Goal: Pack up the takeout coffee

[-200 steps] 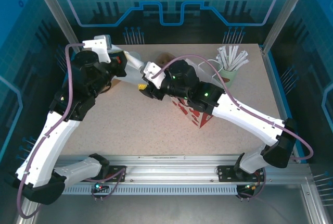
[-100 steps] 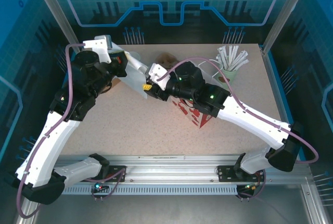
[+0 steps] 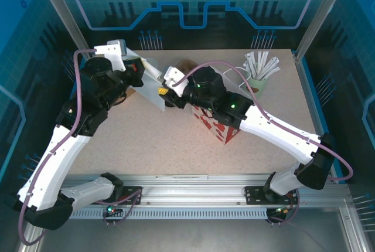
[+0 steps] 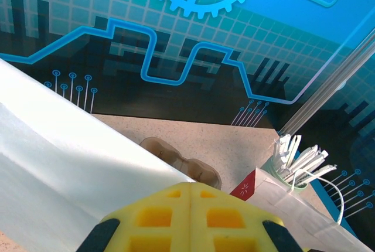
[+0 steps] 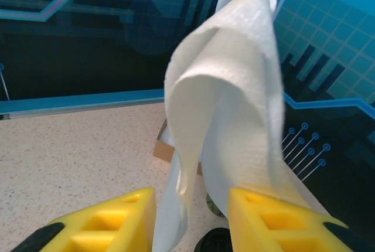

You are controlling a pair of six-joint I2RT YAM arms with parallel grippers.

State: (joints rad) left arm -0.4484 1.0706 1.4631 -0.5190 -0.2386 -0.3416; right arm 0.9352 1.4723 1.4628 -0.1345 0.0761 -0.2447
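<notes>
Coffee cup barely shows: a dark round shape [image 5: 214, 241] just under the bag [image 3: 150, 85] (lid? cannot tell). Left gripper [image 4: 190, 196] is pressed together, pinching the bag. Right gripper [image 5: 190, 220] is spread, with the bag's hanging end between its fingers. Red box [image 3: 218, 128] and straw holder [image 3: 261, 71] sit right of the bag.

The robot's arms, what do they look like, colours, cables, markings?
Both arms have white shells over black joints. A lilac cable runs along the left arm and the right arm, which shows green lights. The left gripper and right gripper have yellow grid-patterned fingers.
</notes>
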